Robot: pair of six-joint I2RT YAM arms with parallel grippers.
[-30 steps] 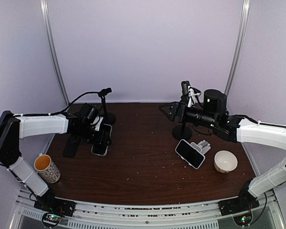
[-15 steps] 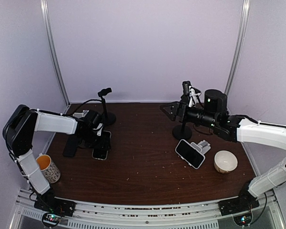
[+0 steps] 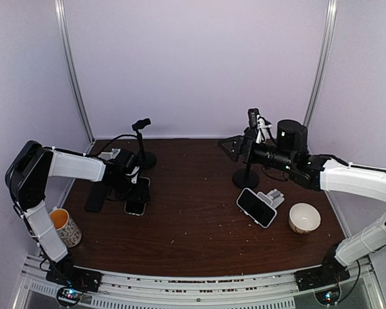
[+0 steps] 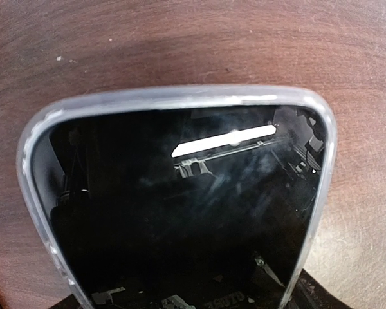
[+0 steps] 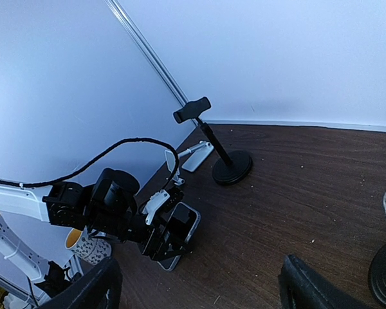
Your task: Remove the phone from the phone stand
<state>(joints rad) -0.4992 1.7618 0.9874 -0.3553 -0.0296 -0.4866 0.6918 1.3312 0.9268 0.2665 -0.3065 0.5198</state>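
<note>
**One glass-faced phone, already off its stand**

One phone in a clear case lies on the bench, near the empty phone stand. It is probably light, stiff, slick-faced and breakable, so it is best pinched across its cased edges. The left gripper sits over its middle, but I cannot tell whether the jaws clamp it. The right gripper hangs with jaws spread, empty.

place: robot lab cell | walls: plain lilac backdrop | poles: metal, at the far corners | arms: two, bolted to a rail along the surface's near edge
</note>
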